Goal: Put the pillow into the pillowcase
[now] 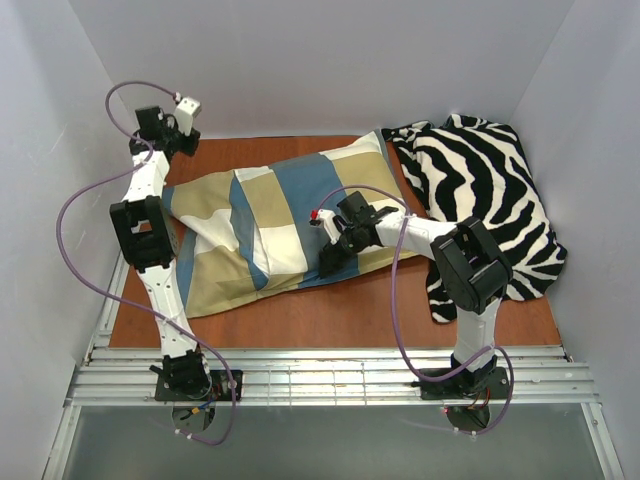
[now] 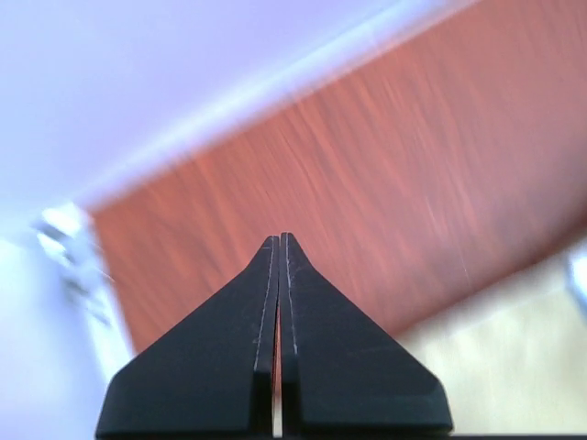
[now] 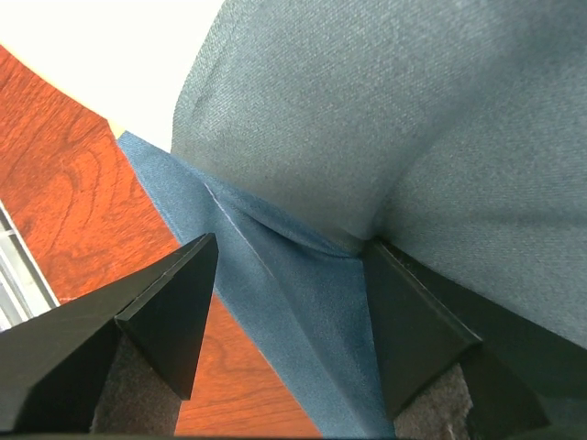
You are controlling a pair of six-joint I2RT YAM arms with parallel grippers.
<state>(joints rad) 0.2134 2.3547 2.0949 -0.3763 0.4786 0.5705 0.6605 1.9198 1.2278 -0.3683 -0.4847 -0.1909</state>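
Observation:
The pillowcase [image 1: 290, 215], in blue, tan and cream checks, lies plump across the middle of the wooden table. The pillow does not show as a separate thing; a white patch near the case's left end could be pillow or a cream block. My right gripper [image 1: 334, 262] is open at the case's near edge. In the right wrist view [image 3: 292, 243] the blue edging [image 3: 293, 302] runs between its fingers, and the right finger touches the bulging blue cloth. My left gripper [image 1: 183, 143] is shut and empty, raised over the far left corner; its view [image 2: 279, 240] shows bare wood.
A black-and-white zebra-striped cloth [image 1: 490, 190] lies heaped at the far right, touching the case's right end. White walls close in the table on three sides. A metal rail [image 1: 330, 375] runs along the near edge by the arm bases.

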